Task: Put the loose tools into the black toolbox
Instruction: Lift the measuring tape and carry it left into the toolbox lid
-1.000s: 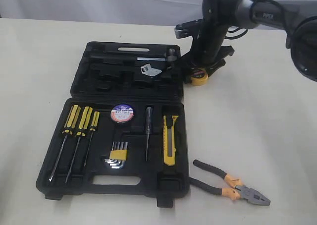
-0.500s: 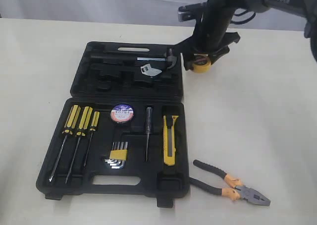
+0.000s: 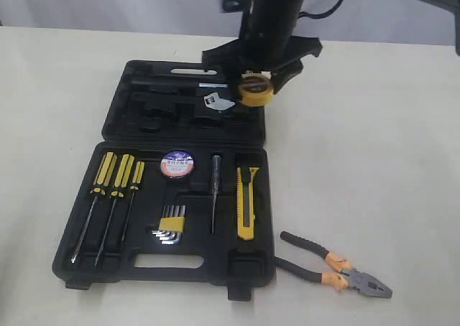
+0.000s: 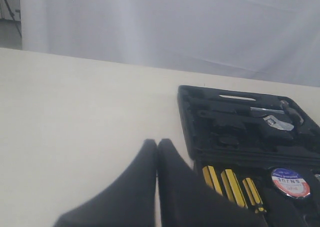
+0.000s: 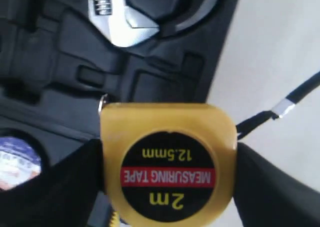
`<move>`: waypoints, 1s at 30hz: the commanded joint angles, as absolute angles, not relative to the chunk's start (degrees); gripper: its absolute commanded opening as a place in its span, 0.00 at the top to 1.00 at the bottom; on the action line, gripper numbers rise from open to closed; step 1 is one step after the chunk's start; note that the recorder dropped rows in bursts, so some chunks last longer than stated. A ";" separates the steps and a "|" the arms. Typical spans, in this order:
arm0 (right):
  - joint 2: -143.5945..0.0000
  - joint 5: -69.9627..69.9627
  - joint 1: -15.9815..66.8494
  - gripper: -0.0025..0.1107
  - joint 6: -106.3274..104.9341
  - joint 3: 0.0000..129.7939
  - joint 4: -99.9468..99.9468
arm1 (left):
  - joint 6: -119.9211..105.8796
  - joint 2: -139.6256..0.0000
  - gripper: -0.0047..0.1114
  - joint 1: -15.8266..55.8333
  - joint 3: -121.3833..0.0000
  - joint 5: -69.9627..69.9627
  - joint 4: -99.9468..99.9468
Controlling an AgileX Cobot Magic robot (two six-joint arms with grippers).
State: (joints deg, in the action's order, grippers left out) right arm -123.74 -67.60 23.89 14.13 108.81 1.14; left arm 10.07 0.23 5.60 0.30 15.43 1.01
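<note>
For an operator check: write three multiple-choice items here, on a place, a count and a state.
1. The pliers lie: A inside the black toolbox; B on the table beside it; C propped upright against it.
2. Yellow-black-handled screwdrivers in the toolbox: A two; B four; C three.
3. The right gripper: A holds the yellow tape measure; B open, empty; C out of view.
Key: 1 B, they rest on bare table; 2 C, three handles lie side by side; 3 A, its fingers flank the case.
</note>
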 commanded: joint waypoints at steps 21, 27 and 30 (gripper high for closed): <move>-133.77 -59.52 27.08 0.78 26.76 108.84 9.59 | 10.05 0.00 0.96 5.93 0.00 15.48 0.93; -134.53 -58.81 27.08 0.71 27.02 108.84 9.59 | 10.05 0.00 0.96 5.93 0.00 15.48 1.07; -134.53 -59.08 27.08 0.56 27.02 108.84 9.59 | 10.05 0.00 0.96 5.93 0.00 15.48 1.07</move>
